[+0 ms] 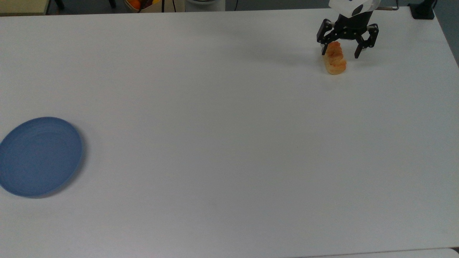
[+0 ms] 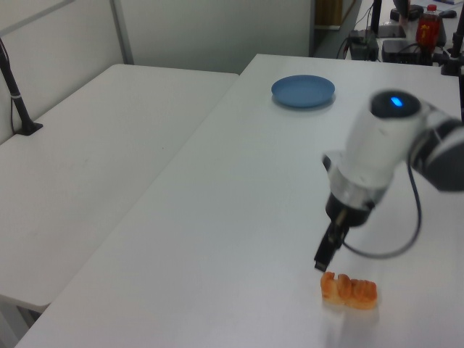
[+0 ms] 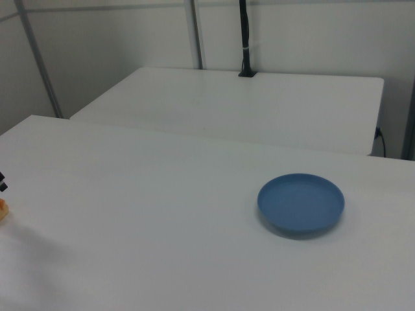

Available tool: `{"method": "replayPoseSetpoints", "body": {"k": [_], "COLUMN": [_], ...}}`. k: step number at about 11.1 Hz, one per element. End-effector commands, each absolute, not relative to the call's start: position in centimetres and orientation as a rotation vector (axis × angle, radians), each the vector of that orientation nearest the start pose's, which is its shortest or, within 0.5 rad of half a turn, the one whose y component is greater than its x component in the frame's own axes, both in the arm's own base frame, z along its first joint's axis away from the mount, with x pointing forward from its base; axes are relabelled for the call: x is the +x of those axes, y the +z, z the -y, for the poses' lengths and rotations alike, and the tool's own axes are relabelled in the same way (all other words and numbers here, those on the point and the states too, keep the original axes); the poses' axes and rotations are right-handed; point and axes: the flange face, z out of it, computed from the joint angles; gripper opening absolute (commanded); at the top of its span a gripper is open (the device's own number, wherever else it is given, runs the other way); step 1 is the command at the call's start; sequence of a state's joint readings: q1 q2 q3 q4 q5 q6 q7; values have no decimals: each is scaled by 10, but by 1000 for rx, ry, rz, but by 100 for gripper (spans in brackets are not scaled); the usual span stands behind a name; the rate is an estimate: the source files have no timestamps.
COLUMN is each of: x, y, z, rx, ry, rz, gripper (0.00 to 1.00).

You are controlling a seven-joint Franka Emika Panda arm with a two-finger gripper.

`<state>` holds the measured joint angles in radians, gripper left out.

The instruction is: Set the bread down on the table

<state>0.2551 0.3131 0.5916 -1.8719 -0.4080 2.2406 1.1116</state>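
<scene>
Far toward the top view's left edge: a round blue plate (image 1: 40, 156), flat on the white tabletop (image 1: 215, 143), nothing on it. Well apart from it, near the top view's upper right corner: the bread (image 1: 335, 58), a small golden-orange roll lying lengthwise on the tabletop, flaky side up. Just above the bread's far end: the pincer (image 1: 341, 54), black fingers (image 1: 359, 48) spread wide, holding nothing, one finger close beside the roll's tip, the other off to the top view's right.

In the left view, from the left: a second white table (image 2: 94, 167) butted against the tabletop (image 2: 246, 217); the blue plate (image 2: 303, 90) at the far end; then the pincer (image 2: 322, 261) hanging clear above the tabletop under a white wrist with a blue light; the bread (image 2: 349, 289) lying below and slightly toward the left view's right, not touched.

In the right view: a sliver of the bread (image 3: 2, 209) at the left edge, the blue plate (image 3: 301, 203) right of centre.
</scene>
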Motion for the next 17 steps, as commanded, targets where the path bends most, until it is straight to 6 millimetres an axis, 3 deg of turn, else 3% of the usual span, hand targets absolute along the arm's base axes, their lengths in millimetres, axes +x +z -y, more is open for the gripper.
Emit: {"method": "replayPoseSetpoints", "body": {"k": [1,4,7,9,10,13,15,17], "x": [467,499,553,566,572,587,582,581], "y": [453,487,541,564,568,584,586,579], "z": [-433,-380,-291,-236,-211,-110,-68,-48], "rx": [-3143,-3184,-3145,-3156,-3162,-3166,-3169,-3172], "ry": [-40,9,70,59,60,44,41,66], "rz": [-56,2,-5,46,66,16,-2,-51], "gripper": [100,100,100,100,100,100,100,100]}}
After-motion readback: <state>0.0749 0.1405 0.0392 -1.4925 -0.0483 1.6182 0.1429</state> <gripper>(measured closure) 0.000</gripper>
